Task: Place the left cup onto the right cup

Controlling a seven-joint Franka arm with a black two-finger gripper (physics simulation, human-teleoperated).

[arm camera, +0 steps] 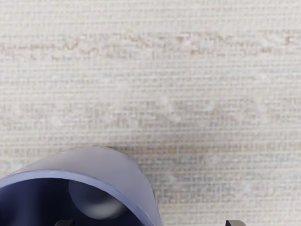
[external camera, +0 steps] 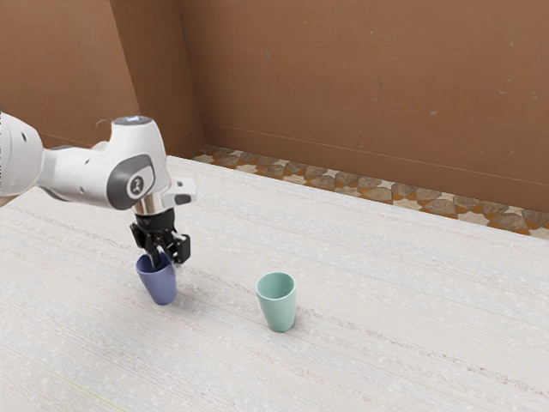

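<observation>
The blue cup stands on the pale table at the exterior view's left, leaning slightly. My gripper is right at its rim, fingers pointing down. In the wrist view the blue cup lies just under the hand, its hollow inside showing. Two dark fingertips sit far apart, with the cup's near wall between them, so the gripper is open astride the rim. The green cup stands upright to the exterior view's right of the blue one, about two cups' width of bare table between them.
The table stretches wide around both cups. A strip of stone floor and brown walls lie behind its far edge.
</observation>
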